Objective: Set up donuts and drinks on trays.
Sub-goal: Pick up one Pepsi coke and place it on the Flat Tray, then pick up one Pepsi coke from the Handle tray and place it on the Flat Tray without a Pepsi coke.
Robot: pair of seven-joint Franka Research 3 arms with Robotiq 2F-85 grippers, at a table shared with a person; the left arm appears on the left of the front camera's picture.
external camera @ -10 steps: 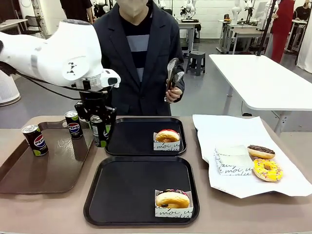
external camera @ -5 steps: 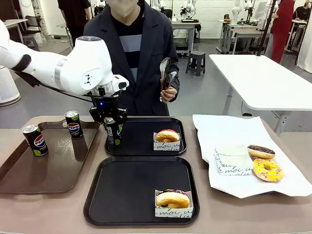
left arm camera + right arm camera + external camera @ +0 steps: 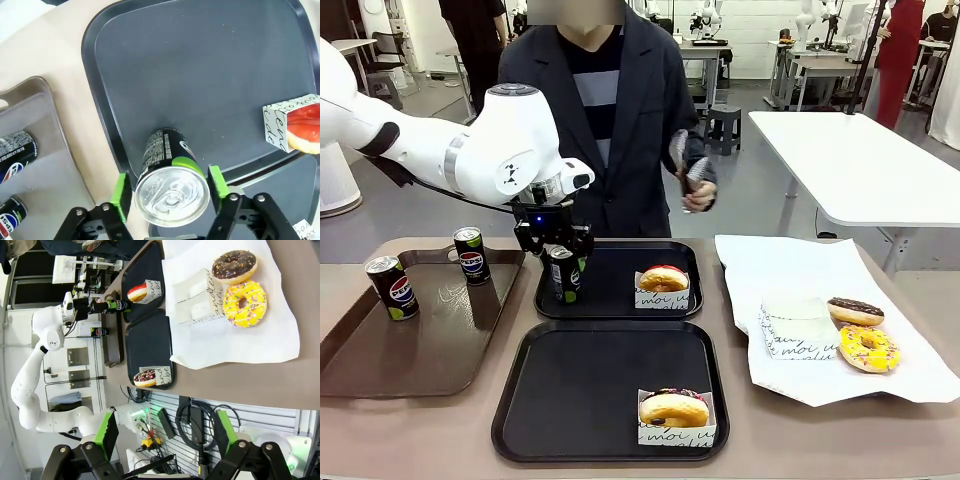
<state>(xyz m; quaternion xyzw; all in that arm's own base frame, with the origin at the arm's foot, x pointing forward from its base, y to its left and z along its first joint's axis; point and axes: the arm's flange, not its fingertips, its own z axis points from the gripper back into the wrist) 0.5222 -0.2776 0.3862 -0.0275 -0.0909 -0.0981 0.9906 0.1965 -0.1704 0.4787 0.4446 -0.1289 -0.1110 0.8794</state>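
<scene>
Pepsi can (image 3: 566, 285) up front, and the left pincer (image 3: 565, 262) is letting it go, green pads open on both sides just under the silver top. The left wrist view looks straight down on that lid, pincer (image 3: 169, 192) on either side of the can (image 3: 162, 150). Small white print runs down the black side, too fine to read. The can is upright at the left part of the far black tray (image 3: 615, 292), close by the rim; whether its green base touches the tray floor, I cannot tell.

On the right of that same tray sits a pink-iced donut (image 3: 664, 276) in a white sleeve, with black script starting "moi" and the rest unclear. Near black tray (image 3: 580, 390) now: one sleeved chocolate donut (image 3: 673, 407) at its front right corner, same "moi" script.

Over on the left, the brown tray (image 3: 420, 355) carries the front-left can (image 3: 392, 287) and the rear can (image 3: 471, 255), both standing, both showing the Pepsi name and globe.

To the right, white paper (image 3: 790, 265) on the tabletop (image 3: 460, 430) holds an empty sleeve (image 3: 798, 328), a bare chocolate donut (image 3: 855, 311) and a yellow-iced donut (image 3: 868, 348) with sprinkles, those two touching. Across the tabletop, the person's hand (image 3: 698, 197) holds metal tongs (image 3: 678, 148) upright.

Right pincer (image 3: 165, 440): fingers spread wide, nothing between them.
</scene>
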